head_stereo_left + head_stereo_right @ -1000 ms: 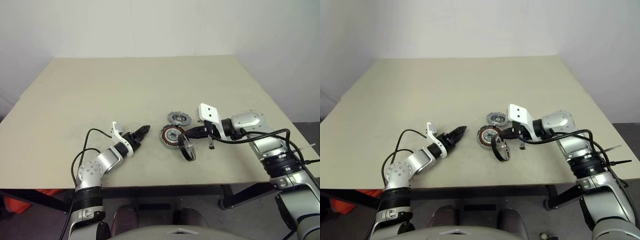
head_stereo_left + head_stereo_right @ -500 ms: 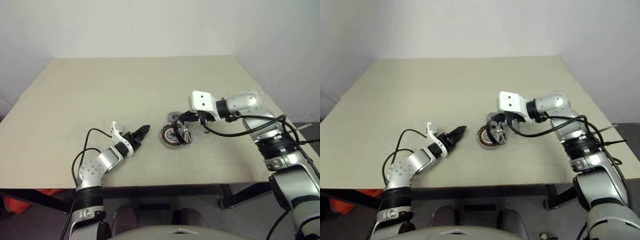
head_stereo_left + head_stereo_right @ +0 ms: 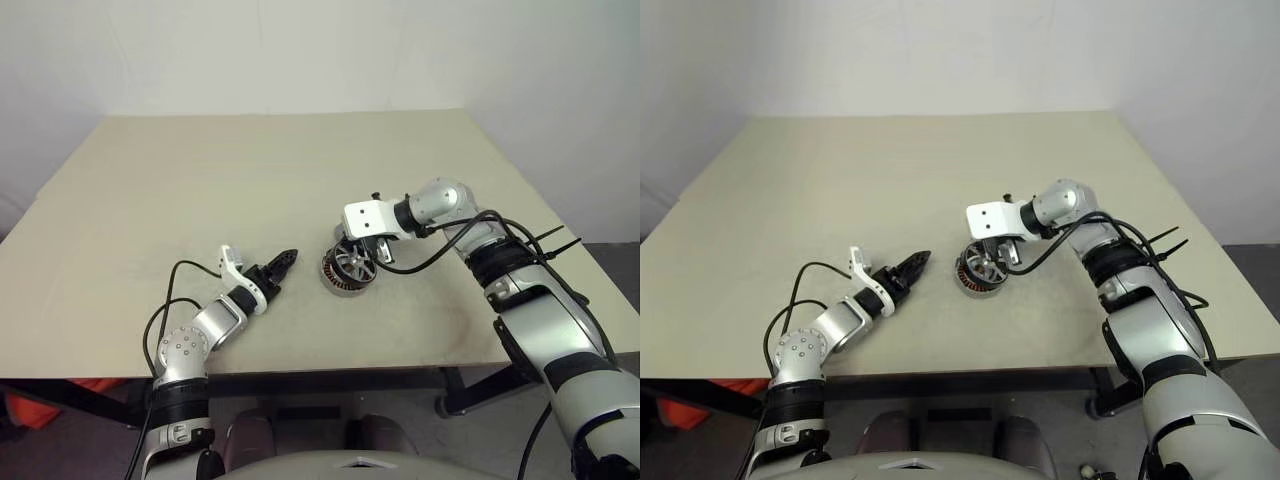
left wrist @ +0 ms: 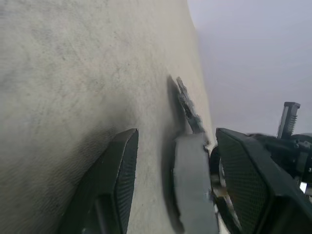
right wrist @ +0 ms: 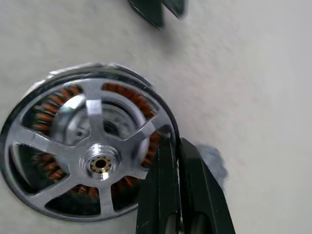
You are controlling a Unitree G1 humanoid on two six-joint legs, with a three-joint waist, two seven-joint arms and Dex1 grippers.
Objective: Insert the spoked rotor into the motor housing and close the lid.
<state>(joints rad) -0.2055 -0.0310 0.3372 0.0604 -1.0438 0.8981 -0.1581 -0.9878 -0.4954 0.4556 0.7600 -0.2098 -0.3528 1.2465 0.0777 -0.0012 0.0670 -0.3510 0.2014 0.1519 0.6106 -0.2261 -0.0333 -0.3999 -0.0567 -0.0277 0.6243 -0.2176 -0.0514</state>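
one spoked rotor (image 5: 92, 146) over one motor housing (image 3: 334, 285), pinched by right hand (image 5: 173, 146); left hand (image 3: 285, 261) parted, empty.

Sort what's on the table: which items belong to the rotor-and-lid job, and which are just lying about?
Job:
- spoked rotor, clamped in the right pincer, over the housing
- motor housing
- lid, behind the housing

Lying about:
- nothing else that I can make out on the table

spoked rotor (image 5: 95, 146) over motor housing (image 3: 335, 285), lid (image 4: 187, 108) just behind
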